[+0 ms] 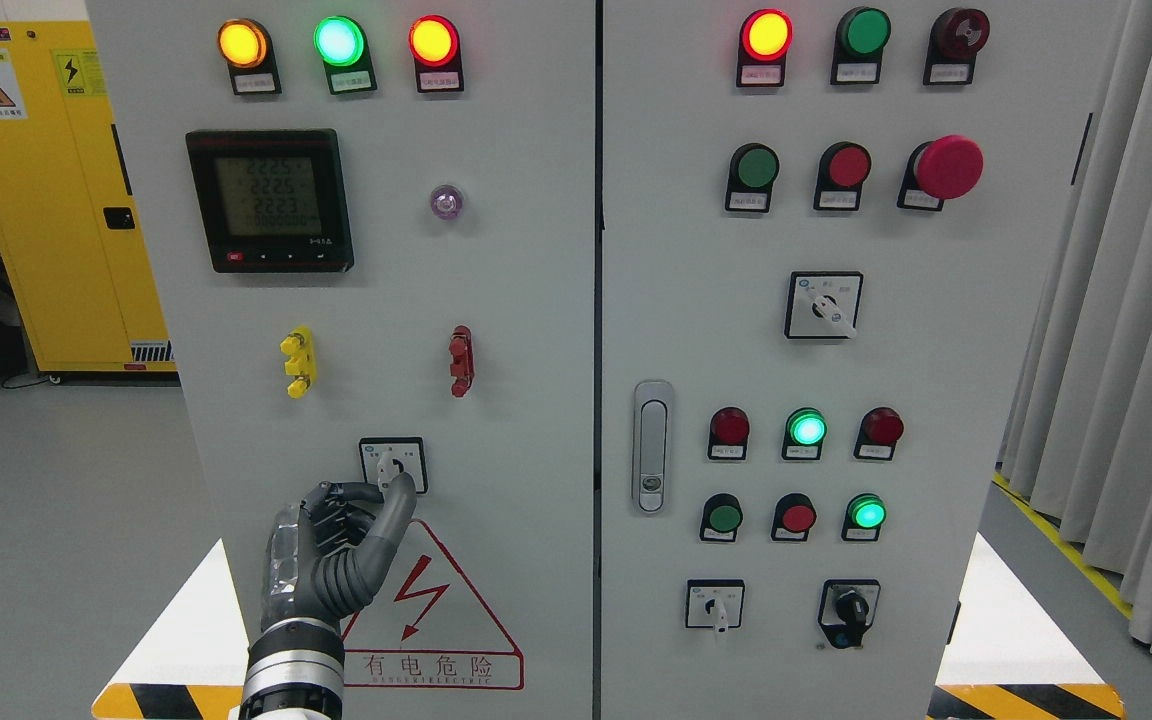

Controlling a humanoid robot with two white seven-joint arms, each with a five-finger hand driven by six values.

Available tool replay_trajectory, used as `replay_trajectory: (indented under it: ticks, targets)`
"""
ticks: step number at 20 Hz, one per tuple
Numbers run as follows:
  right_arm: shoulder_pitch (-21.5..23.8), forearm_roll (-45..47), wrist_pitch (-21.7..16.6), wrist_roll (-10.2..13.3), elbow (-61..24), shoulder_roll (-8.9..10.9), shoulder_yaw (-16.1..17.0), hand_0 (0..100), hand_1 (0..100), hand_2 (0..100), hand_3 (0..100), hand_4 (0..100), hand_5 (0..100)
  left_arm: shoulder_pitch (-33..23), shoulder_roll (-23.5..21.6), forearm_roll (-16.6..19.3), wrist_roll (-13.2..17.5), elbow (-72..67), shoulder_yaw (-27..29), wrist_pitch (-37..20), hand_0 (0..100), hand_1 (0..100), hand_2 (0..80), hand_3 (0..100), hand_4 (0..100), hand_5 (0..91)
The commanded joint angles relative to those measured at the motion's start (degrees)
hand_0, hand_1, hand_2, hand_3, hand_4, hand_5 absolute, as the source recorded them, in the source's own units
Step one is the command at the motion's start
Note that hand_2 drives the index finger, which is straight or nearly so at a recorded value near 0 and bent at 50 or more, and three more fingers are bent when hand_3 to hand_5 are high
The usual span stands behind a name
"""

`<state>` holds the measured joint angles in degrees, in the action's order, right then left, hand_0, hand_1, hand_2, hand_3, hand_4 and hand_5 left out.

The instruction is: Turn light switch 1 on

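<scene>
**Left hand at the rotary switch on the left cabinet door**

Head view: I have only my left hand [336,545] in the picture; its arm comes up from the bottom edge, left of the middle. The right arm is not in view, so the left hand is plainly the one for this job. The fingers are curled inward and the thumb [396,500] stretches up and to the right, its tip touching the white knob of the small rotary switch [393,464]. I judge this to be light switch 1, though its tiny labels are too small for me to read. The switch sits just above and slightly right of my knuckles, on the lower part of the left door [526,400]. The knob's long axis runs close to upright. I cannot tell whether the fingers actually pinch the knob or merely rest against it; nothing is clearly held.

My judgement is that the coming move is a twist of that knob about an axis pointing straight out of the door, so the thumb needs a finger opposing it across the knob.

Readable writing: directly right of my wrist, the red warning triangle [431,610] carries "有电危险" with small Latin lettering beneath. Well above the hand, the meter [269,200] shows rows reading roughly 2225.
</scene>
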<state>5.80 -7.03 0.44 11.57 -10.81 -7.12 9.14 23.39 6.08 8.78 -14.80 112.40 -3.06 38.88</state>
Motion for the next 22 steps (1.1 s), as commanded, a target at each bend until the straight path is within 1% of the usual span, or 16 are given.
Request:
replay_trajectory:
  ticks: [1, 22]
  targets:
    - [0.0, 0.0, 0.0, -0.1, 0.0, 0.0, 0.0, 0, 50, 4, 0, 0, 0, 0.2, 0.1, 0.3, 0.2, -0.1, 0.2, -0.4, 24, 61, 55.9, 85, 88, 87.8]
    - [0.0, 0.0, 0.0, -0.1, 0.0, 0.0, 0.0, 0, 50, 4, 0, 0, 0, 1.1, 0.0, 0.8, 0.2, -1.4, 0.2, -0.2, 25, 62, 57.2, 86, 89, 87.8]
